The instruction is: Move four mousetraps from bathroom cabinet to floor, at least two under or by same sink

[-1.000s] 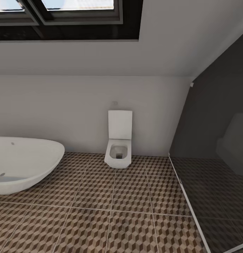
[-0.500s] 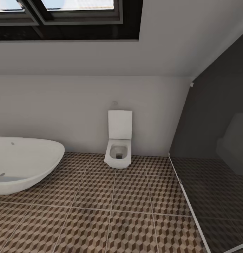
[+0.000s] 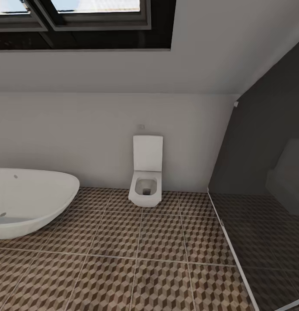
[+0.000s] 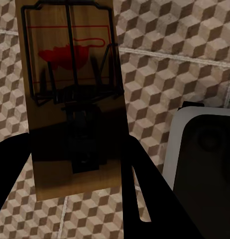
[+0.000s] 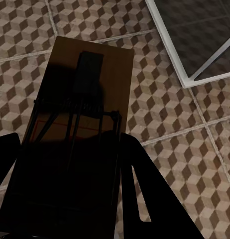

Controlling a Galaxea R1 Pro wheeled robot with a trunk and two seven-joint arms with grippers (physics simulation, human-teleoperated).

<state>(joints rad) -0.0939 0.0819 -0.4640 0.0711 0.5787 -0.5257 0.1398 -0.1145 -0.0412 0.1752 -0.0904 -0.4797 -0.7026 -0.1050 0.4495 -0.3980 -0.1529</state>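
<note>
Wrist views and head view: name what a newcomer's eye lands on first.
Each end effector carries a mousetrap above the cube-patterned floor: the left end effector grips one mousetrap with its red spot facing the camera, the right end effector another mousetrap. In the head view, a white toilet stands against the far wall, with a bathtub to the left.

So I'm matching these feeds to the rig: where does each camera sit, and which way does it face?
Head view: on the robot's head, facing the toilet, bathtub and bathroom floor.
Left wrist view: on the left arm, looking down the left gripper, shut on a mousetrap.
Right wrist view: on the right arm, looking down the right gripper, shut on a second mousetrap.
All three share the cube-patterned floor.
</note>
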